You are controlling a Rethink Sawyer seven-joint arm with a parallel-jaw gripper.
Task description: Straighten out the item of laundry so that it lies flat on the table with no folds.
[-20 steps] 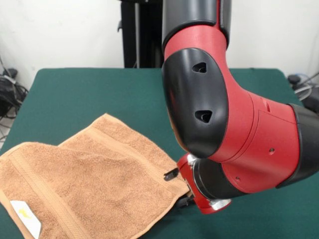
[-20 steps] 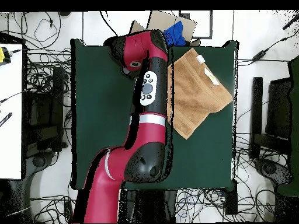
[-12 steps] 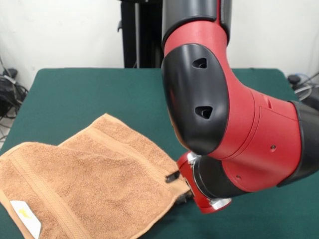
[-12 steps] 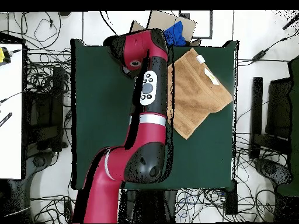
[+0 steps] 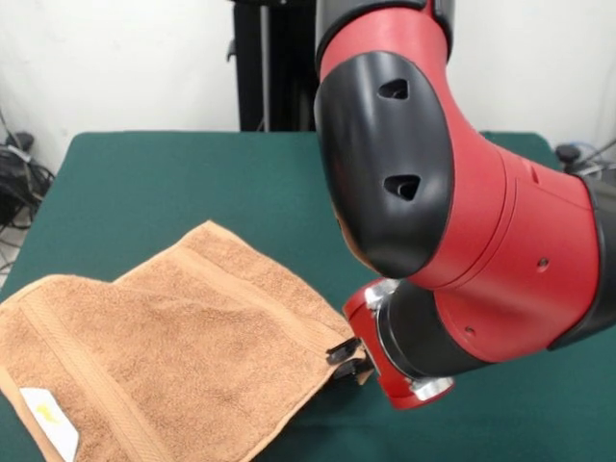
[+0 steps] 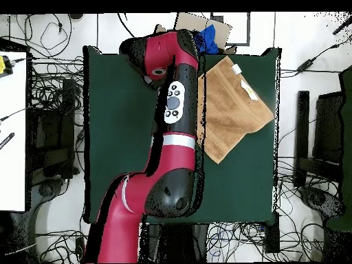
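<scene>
Gripper point(image 5: 348, 358) pinching right corner of peach towel point(image 5: 183, 356), lifting it slightly off green table point(image 5: 144, 183). Towel lying at table's near left, one part folded over, white tag point(image 5: 48, 419) showing near front edge.

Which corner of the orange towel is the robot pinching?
The towel corner lying farthest from the white tag, at the gripper; the other corners lie free.

Table point(image 5: 173, 183): dark green felt-like cover. Only thing lying on it is the peach-orange towel point(image 5: 164, 356), not flat, one part doubled over the rest. White tag point(image 5: 48, 421) sits on the towel's edge, between two corners. Towel nearly reaches the table's near edge.
</scene>
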